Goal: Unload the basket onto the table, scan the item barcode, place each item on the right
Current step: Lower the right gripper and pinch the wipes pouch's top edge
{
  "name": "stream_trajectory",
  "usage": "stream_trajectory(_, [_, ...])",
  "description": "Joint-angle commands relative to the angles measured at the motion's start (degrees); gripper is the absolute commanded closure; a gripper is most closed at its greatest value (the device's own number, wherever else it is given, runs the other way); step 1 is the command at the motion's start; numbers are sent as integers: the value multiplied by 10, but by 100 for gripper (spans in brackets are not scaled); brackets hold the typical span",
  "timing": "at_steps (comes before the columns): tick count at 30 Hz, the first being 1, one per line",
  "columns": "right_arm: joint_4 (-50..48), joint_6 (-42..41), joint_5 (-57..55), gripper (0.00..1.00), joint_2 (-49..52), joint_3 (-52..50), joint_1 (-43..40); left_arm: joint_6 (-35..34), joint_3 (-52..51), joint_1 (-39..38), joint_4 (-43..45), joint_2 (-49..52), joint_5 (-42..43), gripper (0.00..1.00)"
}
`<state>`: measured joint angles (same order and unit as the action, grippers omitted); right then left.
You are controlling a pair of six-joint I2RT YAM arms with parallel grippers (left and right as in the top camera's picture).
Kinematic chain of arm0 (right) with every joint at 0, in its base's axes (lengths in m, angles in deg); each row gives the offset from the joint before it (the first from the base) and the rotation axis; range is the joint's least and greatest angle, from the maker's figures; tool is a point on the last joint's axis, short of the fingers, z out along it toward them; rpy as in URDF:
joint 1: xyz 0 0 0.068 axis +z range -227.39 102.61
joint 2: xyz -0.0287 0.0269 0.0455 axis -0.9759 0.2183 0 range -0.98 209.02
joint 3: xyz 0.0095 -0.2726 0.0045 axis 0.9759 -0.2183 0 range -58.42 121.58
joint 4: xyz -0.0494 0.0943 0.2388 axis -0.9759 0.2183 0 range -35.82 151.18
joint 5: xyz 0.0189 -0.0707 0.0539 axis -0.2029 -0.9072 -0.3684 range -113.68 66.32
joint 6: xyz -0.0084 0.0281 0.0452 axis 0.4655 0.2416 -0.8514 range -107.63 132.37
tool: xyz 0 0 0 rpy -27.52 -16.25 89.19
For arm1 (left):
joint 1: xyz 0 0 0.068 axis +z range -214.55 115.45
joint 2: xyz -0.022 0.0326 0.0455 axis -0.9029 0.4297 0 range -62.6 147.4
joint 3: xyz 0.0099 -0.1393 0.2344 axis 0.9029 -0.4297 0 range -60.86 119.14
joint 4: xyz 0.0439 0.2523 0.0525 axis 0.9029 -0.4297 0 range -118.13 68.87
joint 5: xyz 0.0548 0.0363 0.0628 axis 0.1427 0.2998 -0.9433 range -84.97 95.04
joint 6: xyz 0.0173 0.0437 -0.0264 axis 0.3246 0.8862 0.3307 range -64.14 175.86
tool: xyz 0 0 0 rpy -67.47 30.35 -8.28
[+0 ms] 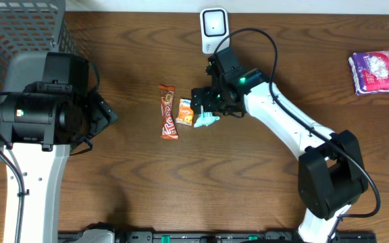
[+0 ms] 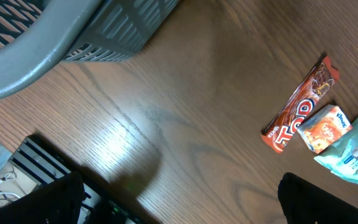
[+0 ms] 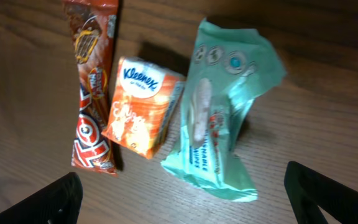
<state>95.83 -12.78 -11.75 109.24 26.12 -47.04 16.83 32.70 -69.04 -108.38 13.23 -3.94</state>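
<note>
Mint-green crinkled plastic packet (image 3: 219,118) fills the right wrist view, lying on the brown wooden worktop (image 1: 147,182) right below the right gripper (image 3: 194,198), whose jaws stand wide open on either side and hold nothing. A small orange Kleenex tissue pack (image 3: 142,112) lies just beside it, and a long red-brown chocolate bar (image 3: 92,93) beside that.

The green packet looks like the item to be picked. To do that well, the jaws should come down across its narrow width, clear of the tissue pack on one side, and pinch near the middle so the soft film does not fold over the code. No barcode shows on the upward face, so it is probably underneath; that side would need turning toward the scanner.

Only the overhead view shows the white upright barcode scanner (image 1: 213,27), at the far edge just behind the right arm. It also shows the left gripper (image 1: 103,115), open, empty and well apart from the items.
</note>
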Motion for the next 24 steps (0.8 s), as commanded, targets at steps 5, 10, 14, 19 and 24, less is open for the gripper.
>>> stream_trajectory(5, [-5,3,-9,1,5,-4,20,-5,0,3,-3,-6,-7,1])
stream_trajectory(10, [-12,3,-15,1,5,-4,27,-5,0,3,-3,-6,-7,1])
stream_trajectory(14, [-16,3,-33,1,5,-4,27,-5,0,3,-3,-6,-7,1])
stream_trajectory(19, [-16,-6,-39,3,6,-5,28,-5,0,3,-3,-6,-7,1])
stream_trajectory(24, [-17,-10,-39,10,6,-6,29,-5,0,3,-3,-6,-7,1])
